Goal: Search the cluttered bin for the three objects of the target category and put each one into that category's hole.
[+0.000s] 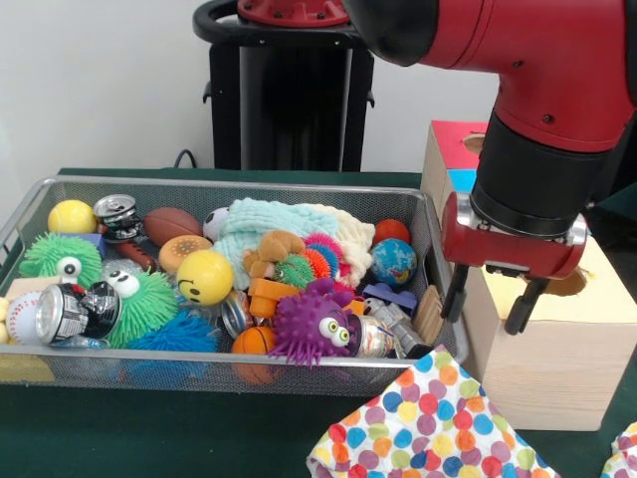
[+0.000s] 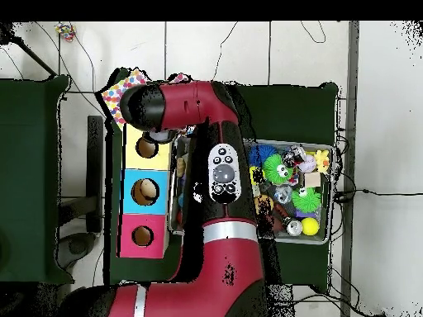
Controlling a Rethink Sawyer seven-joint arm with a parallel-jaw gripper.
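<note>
the hand is seen in the front view hanging just past the right end of the wire bin, in front of the wooden box, its two dark fingers spread apart with nothing held between them. the bin is set on the green surface and is crowded with toys: a yellow smiley ball, a purple spiky ball with eyes, a small basketball, a globe ball, a plain yellow ball, a brown football, a baseball at the left end, green fuzzy balls with eyes, crushed cans, a plush animal and a pale knitted cloth. which category is meant cannot be told from the pictures; the balls all lie inside the bin, none on the box. the box top is seen from overhead as three coloured panels, each with a round hole: yellow, blue and pink. a polka-dot cloth lies on the surface in front of the bin's right corner. in the overhead view the red arm covers the left part of the bin, and the hand itself is hidden under it.
</note>
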